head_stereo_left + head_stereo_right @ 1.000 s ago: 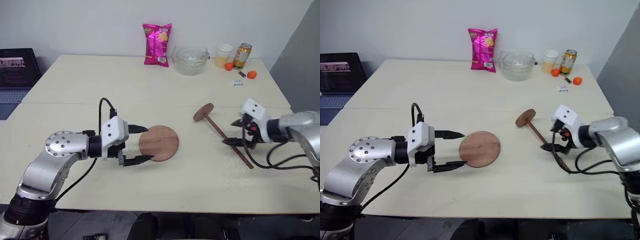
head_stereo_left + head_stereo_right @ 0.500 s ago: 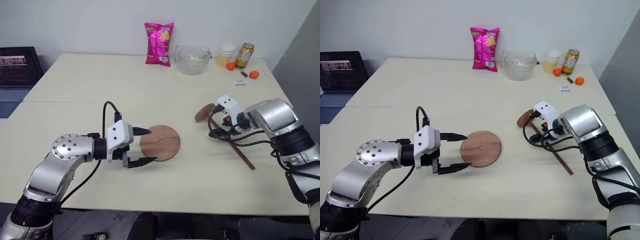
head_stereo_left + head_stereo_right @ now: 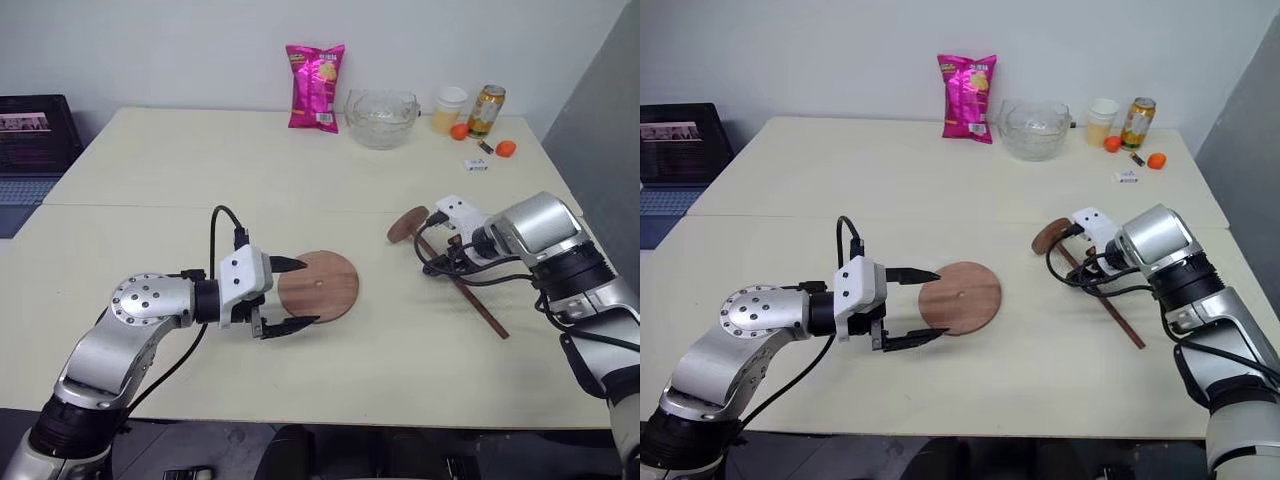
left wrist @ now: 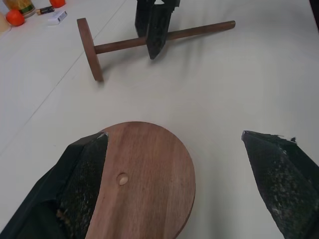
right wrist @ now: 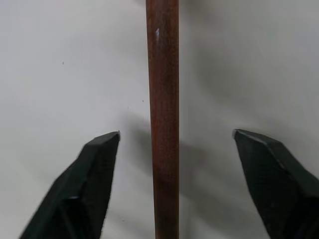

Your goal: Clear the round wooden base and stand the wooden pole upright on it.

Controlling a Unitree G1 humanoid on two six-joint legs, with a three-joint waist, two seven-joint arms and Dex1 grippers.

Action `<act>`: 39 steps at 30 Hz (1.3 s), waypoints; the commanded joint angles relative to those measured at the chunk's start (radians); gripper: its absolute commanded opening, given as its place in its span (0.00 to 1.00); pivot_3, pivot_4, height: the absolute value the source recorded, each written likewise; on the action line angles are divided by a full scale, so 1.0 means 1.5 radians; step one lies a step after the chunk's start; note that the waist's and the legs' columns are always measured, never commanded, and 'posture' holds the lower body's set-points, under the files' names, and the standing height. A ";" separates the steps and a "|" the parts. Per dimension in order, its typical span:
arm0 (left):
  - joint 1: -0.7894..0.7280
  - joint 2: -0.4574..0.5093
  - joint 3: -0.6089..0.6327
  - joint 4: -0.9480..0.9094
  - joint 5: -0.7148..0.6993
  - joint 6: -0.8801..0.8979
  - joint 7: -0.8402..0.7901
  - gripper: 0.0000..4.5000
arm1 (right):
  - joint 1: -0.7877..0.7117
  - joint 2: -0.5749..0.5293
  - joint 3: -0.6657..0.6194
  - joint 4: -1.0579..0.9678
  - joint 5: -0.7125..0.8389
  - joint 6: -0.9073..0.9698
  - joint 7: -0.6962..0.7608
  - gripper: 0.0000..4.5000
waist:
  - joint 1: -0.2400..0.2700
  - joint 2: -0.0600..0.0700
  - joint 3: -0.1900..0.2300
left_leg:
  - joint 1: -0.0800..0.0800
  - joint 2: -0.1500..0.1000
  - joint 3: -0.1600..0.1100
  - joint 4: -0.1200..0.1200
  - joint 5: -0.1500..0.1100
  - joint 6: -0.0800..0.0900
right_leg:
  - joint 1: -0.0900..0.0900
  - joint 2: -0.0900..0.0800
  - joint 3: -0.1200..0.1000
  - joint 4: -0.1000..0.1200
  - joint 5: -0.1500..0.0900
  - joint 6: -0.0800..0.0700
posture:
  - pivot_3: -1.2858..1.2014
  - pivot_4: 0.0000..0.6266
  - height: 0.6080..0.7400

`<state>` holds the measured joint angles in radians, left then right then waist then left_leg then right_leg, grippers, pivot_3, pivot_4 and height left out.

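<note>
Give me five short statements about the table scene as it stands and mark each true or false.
1. The wooden pole stands upright on the round wooden base. False: it lies flat on the table, apart from the base.
2. The right gripper has a finger on each side of the pole's rod. True.
3. The base carries a chip bag. False: it is bare; the pink bag stands at the far edge.
4. The left gripper is open at the base's edge. True.
5. A glass bowl sits beside the pink bag. True.

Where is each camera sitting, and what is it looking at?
Head views: from the head, down over the table; both arms show.
Left wrist view: along the left tool's fingers at the round wooden base.
Right wrist view: along the right tool's fingers, down at the wooden pole.
Shared: all show the pole.
</note>
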<state>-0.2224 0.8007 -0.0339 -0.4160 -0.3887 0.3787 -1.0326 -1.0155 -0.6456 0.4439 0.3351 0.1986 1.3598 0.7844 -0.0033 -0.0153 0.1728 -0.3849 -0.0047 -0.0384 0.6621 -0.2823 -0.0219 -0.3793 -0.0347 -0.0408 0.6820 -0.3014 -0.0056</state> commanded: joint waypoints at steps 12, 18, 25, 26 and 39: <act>0.016 -0.001 0.026 -0.004 -0.001 -0.011 0.017 1.00 | -0.036 0.025 -0.030 0.030 0.000 0.010 -0.016 0.06 | 0.000 0.000 0.000 | 0.000 0.000 0.000 0.000 0.000 0.000 | 0.000 0.000 0.000 0.000 0.000 0.000 | 0.52 0.24 1.00; 0.020 0.005 0.034 -0.003 -0.005 -0.014 0.015 1.00 | -0.055 0.037 -0.081 0.019 0.028 0.042 -0.019 0.06 | 0.000 0.000 0.000 | 0.000 0.000 0.000 0.000 0.000 0.000 | 0.000 0.000 0.000 0.000 0.000 0.000 | 0.52 0.24 1.00; 0.057 0.025 0.129 -0.007 -0.053 0.031 0.027 1.00 | -0.004 0.059 -0.213 -0.191 0.092 -0.092 -0.015 0.06 | -0.003 0.000 0.000 | -0.002 0.000 0.000 0.000 0.000 0.000 | -0.003 0.000 0.000 0.000 0.000 0.000 | 0.52 0.24 1.00; 0.061 0.027 0.139 -0.008 -0.057 0.037 0.029 1.00 | 0.006 0.061 -0.222 -0.211 0.094 -0.111 -0.018 0.06 | -0.002 0.000 0.000 | -0.004 0.000 0.000 0.000 0.000 0.000 | -0.003 0.000 0.000 0.000 0.000 0.000 | 0.52 0.24 1.00; 0.153 0.071 0.280 -0.043 -0.108 0.108 0.044 1.00 | 0.193 0.291 -0.261 -0.354 0.129 -0.585 -0.011 0.06 | -0.006 -0.001 -0.001 | -0.006 0.000 0.000 0.001 0.000 0.000 | -0.005 0.000 0.000 0.000 0.001 0.001 | 0.52 0.24 1.00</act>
<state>0.0089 0.9036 0.3479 -0.4381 -0.5161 0.5242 -0.9849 -0.7448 -0.2358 0.0446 -0.1707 0.4093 0.6348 0.7627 -0.0120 -0.0166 0.1720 -0.3932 -0.0043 -0.0389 0.6633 -0.2822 -0.0221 -0.3866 -0.0348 -0.0410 0.6824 -0.3002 -0.0036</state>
